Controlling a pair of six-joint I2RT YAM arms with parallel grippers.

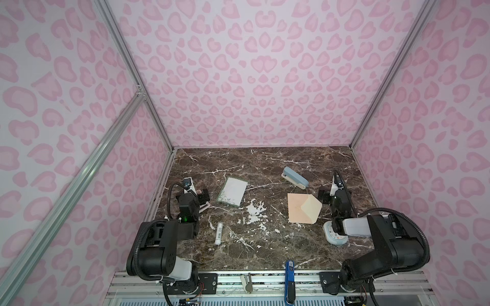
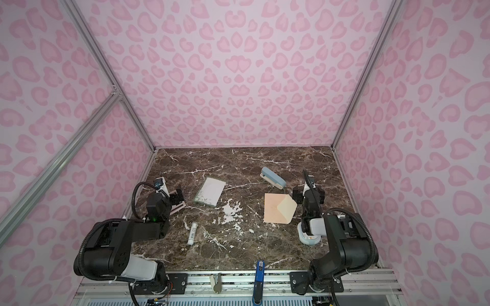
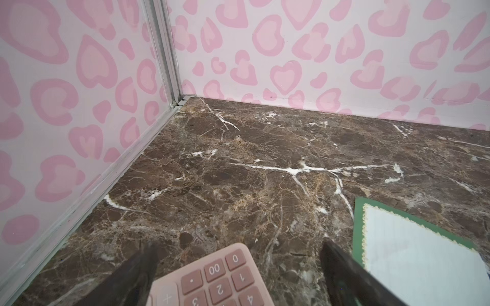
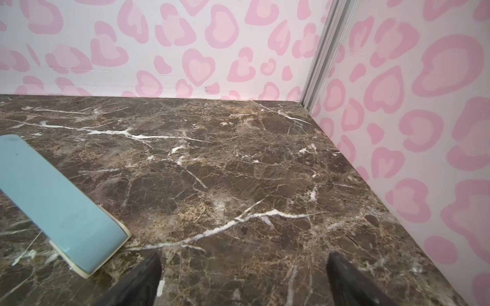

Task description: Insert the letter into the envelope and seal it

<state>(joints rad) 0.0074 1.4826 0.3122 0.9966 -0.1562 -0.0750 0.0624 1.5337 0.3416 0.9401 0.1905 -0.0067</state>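
On brown marble tabletop (image 1: pixel 265 164), pink heart-print walls (image 1: pixel 238 79), letter (image 1: pixel 232 191) and envelope (image 1: pixel 299 209) apart

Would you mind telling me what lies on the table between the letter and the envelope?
No object: in both top views only marble tabletop, with a patch of white flecks, separates the letter from the envelope.

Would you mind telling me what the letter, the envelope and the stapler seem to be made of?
Letter: thin matte paper or card, lying flat, printed green border. Envelope: matte peach paper, creased flap showing cream inside. Stapler: likely smooth blue plastic with a soft sheen.
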